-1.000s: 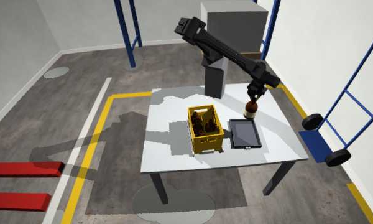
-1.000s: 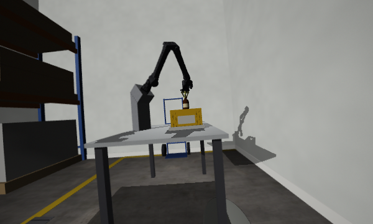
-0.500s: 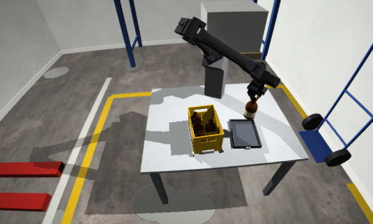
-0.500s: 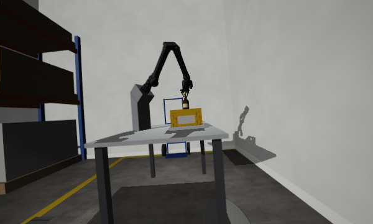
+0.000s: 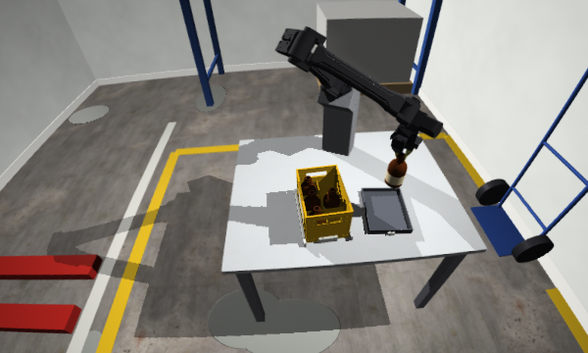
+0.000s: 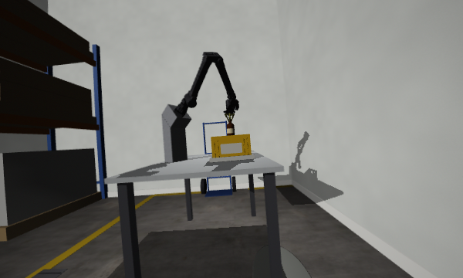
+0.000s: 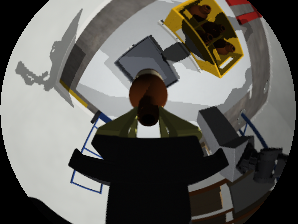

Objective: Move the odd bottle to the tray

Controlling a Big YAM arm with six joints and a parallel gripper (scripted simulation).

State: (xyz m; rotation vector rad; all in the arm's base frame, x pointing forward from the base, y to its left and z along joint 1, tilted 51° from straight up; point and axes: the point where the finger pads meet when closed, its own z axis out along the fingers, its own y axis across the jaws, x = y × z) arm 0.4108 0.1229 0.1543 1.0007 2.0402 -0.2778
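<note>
Top view, hand: at the right of the frame, the hand (image 5: 403, 153) (image 6: 229, 115) (image 7: 148, 109) is closed around the neck of a brown bottle (image 5: 396, 173) (image 6: 230, 128) (image 7: 148, 92) with a pale label.
Top view, held bottle: we see it roughly upright, its base in the air near the far edge of the tray.
Top view, tray: the dark, shallow tray (image 5: 410, 231) (image 7: 118, 63) lies flat on the white tabletop (image 5: 269, 255) (image 6: 185, 168) (image 7: 100, 65), right of the crate and apart from it; no bottle stands on it.
Top view, crate: near the middle of the frame, the yellow crate (image 5: 328, 229) (image 6: 231, 138) (image 7: 218, 70) stands level, and we make out four brown bottles (image 5: 331, 198) (image 7: 201, 11) inside.
Exterior view, arm: the black arm (image 6: 226, 79) bends down from upper centre to the held bottle.
Exterior view, crate: it hides the tray from us and covers the bottle's lowest part.
Wrist view, fingers: the olive fingers meet the bottle neck at the centre.
Wrist view, tray: it shows just above the bottle, partly covered by it.
Wrist view, crate: upper right; we cannot compare neck thicknesses.
</note>
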